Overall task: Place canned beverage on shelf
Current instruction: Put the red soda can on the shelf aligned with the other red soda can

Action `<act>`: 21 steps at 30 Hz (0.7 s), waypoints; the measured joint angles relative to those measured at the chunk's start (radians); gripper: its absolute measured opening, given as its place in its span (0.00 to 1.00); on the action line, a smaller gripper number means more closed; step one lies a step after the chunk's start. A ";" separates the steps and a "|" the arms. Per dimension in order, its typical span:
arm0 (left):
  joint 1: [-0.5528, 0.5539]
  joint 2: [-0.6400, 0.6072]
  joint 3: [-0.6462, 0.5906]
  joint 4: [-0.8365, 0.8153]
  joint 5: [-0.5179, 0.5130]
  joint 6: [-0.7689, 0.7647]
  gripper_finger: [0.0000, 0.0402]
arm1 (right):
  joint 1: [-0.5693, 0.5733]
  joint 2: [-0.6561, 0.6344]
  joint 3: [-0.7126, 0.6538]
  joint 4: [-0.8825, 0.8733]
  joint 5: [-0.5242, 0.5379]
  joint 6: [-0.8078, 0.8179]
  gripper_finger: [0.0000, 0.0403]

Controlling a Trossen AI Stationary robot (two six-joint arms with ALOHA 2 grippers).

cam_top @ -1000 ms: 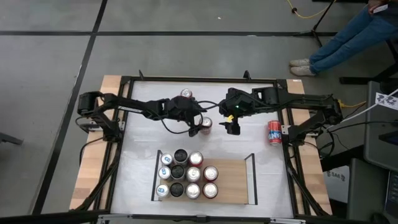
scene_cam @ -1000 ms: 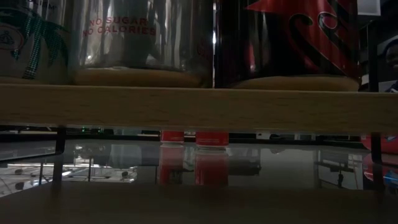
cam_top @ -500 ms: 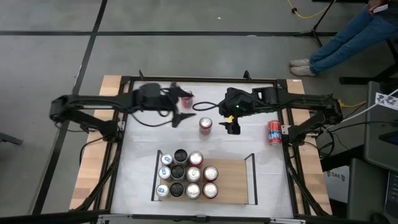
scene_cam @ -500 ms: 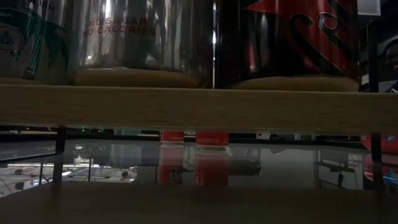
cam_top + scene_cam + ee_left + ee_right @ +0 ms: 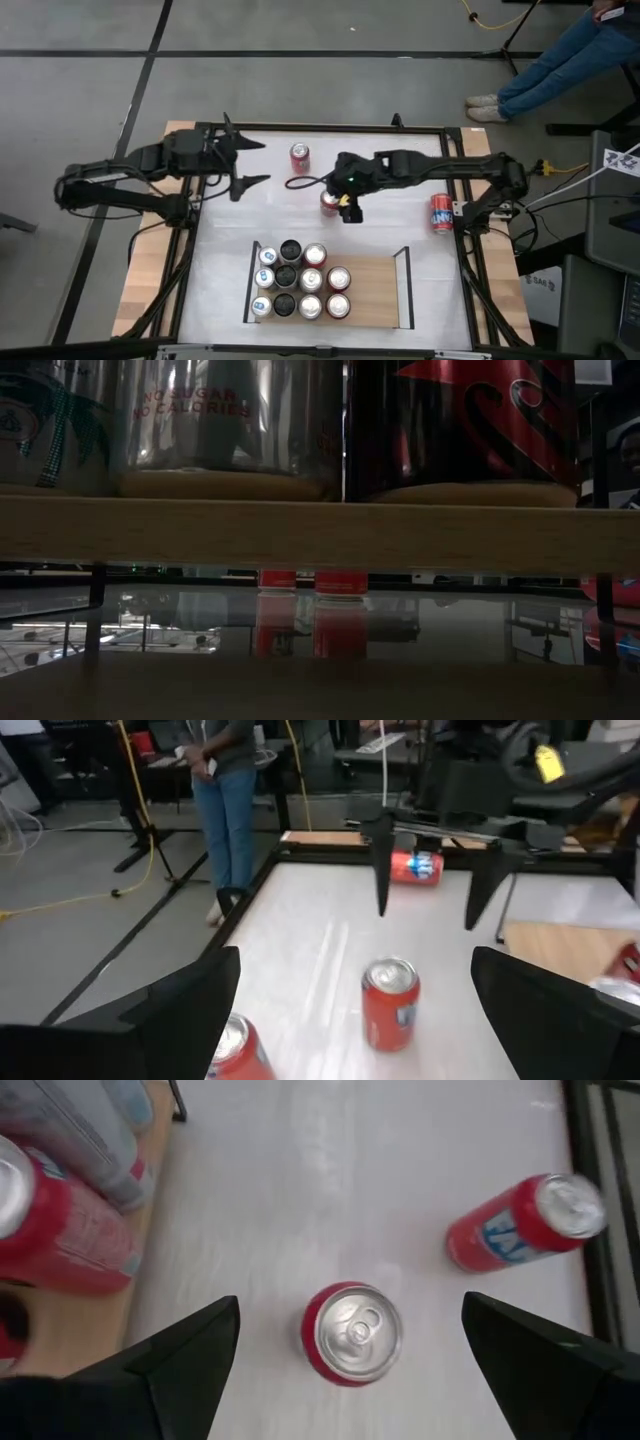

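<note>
The upright can (image 5: 351, 1332), likely light, smooth and easily dented, is framed by the wide-open right gripper (image 5: 350, 1355) near the table's middle and is best taken round its mid-wall; the left gripper (image 5: 243, 163), also wide, waits near the far-left corner.

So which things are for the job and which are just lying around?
For the job: open right claw over upright red can; shelf.
Lying about: idle left claw, second red can, tipped can, person's legs.

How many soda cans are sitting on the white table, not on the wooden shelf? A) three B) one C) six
A: two red cans stand upright mid-table, and a third can lies on its side near the right edge.
</note>
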State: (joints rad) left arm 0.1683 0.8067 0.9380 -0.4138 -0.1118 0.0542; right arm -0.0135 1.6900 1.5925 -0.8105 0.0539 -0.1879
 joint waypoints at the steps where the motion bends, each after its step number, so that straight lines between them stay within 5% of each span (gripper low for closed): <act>1: -0.006 -0.014 -0.016 0.000 0.000 -0.003 0.97 | 0.000 0.014 0.000 0.001 -0.004 0.000 0.92; 13: -0.039 -0.069 -0.243 0.146 0.002 -0.105 0.97 | -0.043 0.138 0.000 0.000 -0.023 0.003 0.92; 21: -0.039 -0.066 -0.311 0.193 0.001 -0.161 0.97 | -0.094 0.173 0.000 -0.008 -0.152 0.050 0.92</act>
State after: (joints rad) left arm 0.1291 0.7403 0.6265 -0.2207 -0.1104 -0.1067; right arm -0.1074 1.8626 1.5925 -0.8181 -0.0982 -0.1379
